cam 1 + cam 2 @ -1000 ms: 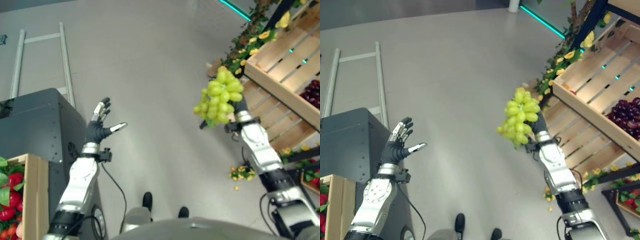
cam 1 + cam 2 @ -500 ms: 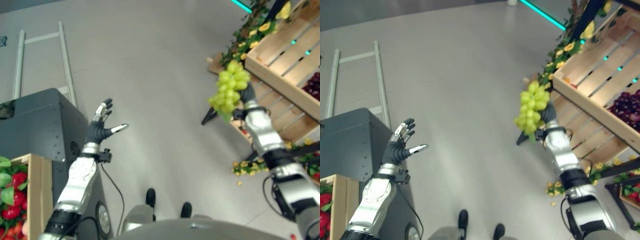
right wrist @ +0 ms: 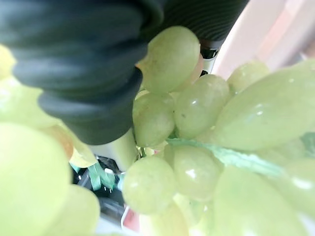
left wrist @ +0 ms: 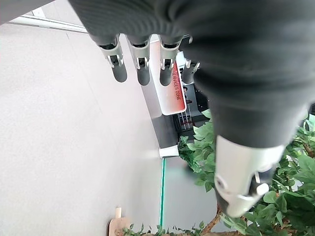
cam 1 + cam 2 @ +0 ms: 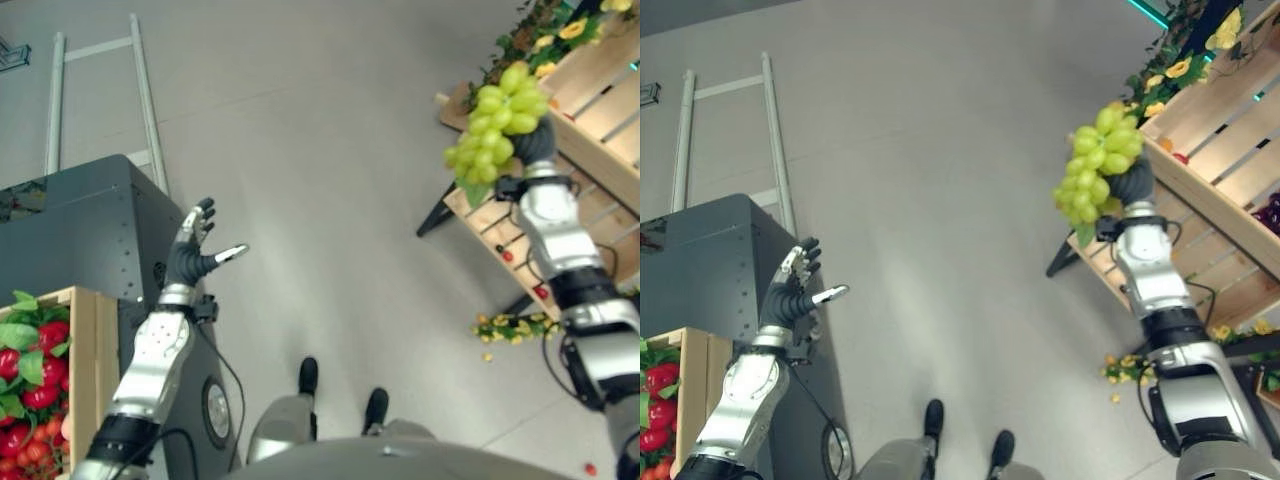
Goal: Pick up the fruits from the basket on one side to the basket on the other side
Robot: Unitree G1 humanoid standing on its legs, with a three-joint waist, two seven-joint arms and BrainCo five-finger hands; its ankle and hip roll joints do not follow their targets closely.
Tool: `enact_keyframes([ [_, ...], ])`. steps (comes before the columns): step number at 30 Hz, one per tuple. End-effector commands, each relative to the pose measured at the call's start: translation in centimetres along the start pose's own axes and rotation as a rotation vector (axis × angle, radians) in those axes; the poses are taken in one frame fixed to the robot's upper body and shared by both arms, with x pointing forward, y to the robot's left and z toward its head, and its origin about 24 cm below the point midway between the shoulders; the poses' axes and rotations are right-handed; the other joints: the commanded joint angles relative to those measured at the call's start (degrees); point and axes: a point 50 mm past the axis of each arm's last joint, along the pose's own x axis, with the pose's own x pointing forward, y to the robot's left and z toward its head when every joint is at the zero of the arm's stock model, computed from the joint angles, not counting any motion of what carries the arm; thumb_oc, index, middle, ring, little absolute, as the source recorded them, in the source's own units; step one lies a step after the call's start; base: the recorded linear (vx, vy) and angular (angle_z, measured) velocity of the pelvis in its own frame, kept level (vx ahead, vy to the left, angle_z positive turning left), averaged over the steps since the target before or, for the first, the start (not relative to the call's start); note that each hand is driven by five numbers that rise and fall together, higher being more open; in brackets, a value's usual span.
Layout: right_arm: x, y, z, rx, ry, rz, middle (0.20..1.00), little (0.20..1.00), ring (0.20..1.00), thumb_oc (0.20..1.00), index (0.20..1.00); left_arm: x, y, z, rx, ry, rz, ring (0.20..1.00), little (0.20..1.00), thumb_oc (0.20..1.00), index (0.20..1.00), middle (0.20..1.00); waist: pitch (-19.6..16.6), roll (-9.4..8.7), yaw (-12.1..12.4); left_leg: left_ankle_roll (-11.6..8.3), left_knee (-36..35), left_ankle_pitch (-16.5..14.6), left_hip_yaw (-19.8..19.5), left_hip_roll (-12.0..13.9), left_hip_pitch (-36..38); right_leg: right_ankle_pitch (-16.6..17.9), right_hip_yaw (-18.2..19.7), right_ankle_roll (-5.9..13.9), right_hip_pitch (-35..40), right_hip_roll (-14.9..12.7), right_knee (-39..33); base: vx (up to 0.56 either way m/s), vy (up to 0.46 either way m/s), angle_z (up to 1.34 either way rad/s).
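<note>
Left eye view: a crate (image 5: 85, 340) of red fruit sits lower left; the left hand (image 5: 190, 255) is spread wide, empty, over the floor; the right hand (image 5: 532, 145) clutches green grapes (image 5: 495, 125) beside the wooden shelf (image 5: 600, 85).

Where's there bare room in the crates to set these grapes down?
The right hand holds the grapes beside the slatted crate, whose near boards are bare; dark grapes fill its far corner. The left crate is crowded with red fruit.
</note>
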Motion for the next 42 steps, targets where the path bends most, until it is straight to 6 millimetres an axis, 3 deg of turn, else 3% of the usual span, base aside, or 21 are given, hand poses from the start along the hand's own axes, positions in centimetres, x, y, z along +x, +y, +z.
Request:
enact_keyframes([
  [1,1.5,-1.8,4.9,0.041,-0.213,-0.044,0.2,0.2,0.2,0.2,0.2,0.5,0.9,1.2,0.038,-0.071,0.02,1.0,1.0,1.0,1.0,1.0,-3.02,-1.39,-0.39,-3.28,2.85,-6.44,-0.94,0.82,1.93,-4.76,-2.07,2.49,-4.37,0.08,9.04,0.0,0.0,0.0],
  [12,1.6,-4.0,5.3,0.062,-0.223,-0.123,0.2,0.2,0.2,0.2,0.2,0.2,1.5,0.6,0.049,-0.042,0.051,1.0,1.0,1.0,1.0,1.0,-4.15,-1.97,-0.46,-3.55,2.39,-6.57,-1.29,0.85,2.95,-4.68,-3.05,2.47,-2.33,0.31,7.52,0.01,0.0,0.03],
  [19,0.9,-8.0,4.4,0.005,-0.189,-0.207,0.2,0.2,0.2,0.2,0.2,0.1,2.0,0.2,0.068,-0.022,0.069,1.0,1.0,1.0,1.0,1.0,-4.76,-2.5,-0.63,-3.97,1.38,-6.18,-2.06,0.86,3.07,-4.58,-4.49,2.62,-1.84,0.18,6.83,0.01,-0.001,0.12],
  [33,1.7,-9.3,4.4,-0.038,-0.15,-0.264,0.2,0.2,0.2,0.2,0.2,-0.8,2.6,-0.5,0.058,0.015,0.101,1.0,1.0,1.0,1.0,1.0,-4.6,-2.0,-1.3,-3.7,1.24,-6.53,-0.44,0.94,3.95,-4.63,-2.76,2.53,-1.94,0.37,7.05,0.0,0.004,-0.03],
  [36,1.3,-10.9,3.4,-0.047,-0.104,-0.325,0.2,0.2,0.2,0.2,0.2,-1.0,2.5,-0.6,0.056,0.023,0.096,1.0,1.0,1.0,1.0,1.0,-4.73,-1.85,-1.75,-3.69,1.23,-6.6,-0.31,0.97,4.04,-4.69,-2.67,2.54,-1.82,0.43,7.0,0.0,0.001,-0.01],
  [42,0.2,-11.3,2.7,-0.05,-0.1,-0.331,0.2,0.2,0.2,0.2,0.2,-0.8,2.7,-0.7,0.07,0.025,0.106,1.0,1.0,1.0,1.0,1.0,-4.21,-1.34,-2.88,-3.62,1.9,-7.11,0.7,1.24,4.21,-5.0,-1.18,2.55,-2.57,0.57,8.17,0.0,0.0,0.0],
])
